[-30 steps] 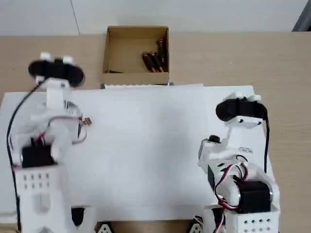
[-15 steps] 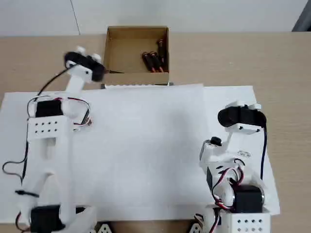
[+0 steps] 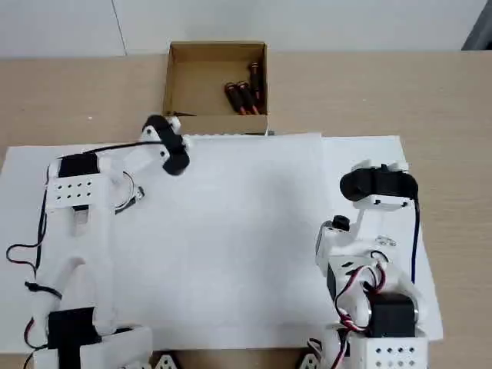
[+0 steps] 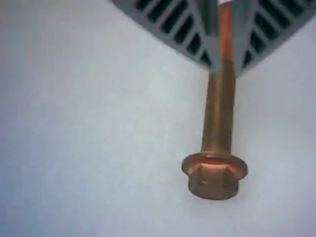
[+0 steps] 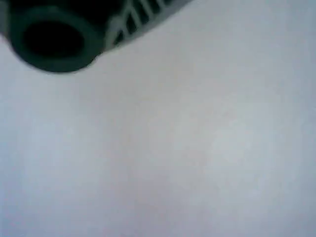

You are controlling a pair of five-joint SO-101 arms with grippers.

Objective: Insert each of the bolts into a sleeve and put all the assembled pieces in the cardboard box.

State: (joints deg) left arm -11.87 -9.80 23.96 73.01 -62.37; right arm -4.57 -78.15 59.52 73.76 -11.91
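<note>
Hanging head-down from the left gripper (image 4: 222, 57), a copper flange bolt (image 4: 218, 128) is being pinched by the upper end of its shank between two ribbed grey fingers (image 4: 173, 24), so the claw is closing narrowly on it. The bolt's hexagonal flanged head is hovering over the white paper sheet (image 4: 89, 138); whether it is touching the paper cannot be told.

In the high view the left arm (image 3: 115, 165) is stretching forward across the sheet. Its gripper is sitting over the left part of the sheet, well short of the cardboard box (image 3: 175, 77). Inside the box, a few assembled pieces (image 3: 244, 95), copper bolts in dark sleeves, are lying side by side toward its right wall.

The right arm (image 3: 369, 254) is sitting folded at the right edge of the sheet, well apart from the box. In its wrist view the right gripper (image 5: 106, 32) is holding a dark sleeve (image 5: 52, 42) seen end-on, with the open bore facing the camera. The tube is pressing against a ribbed grey finger (image 5: 140, 15) and is raised off the sheet, the claw clamping it.

The sheet is lying on a wooden table (image 3: 369, 92).
</note>
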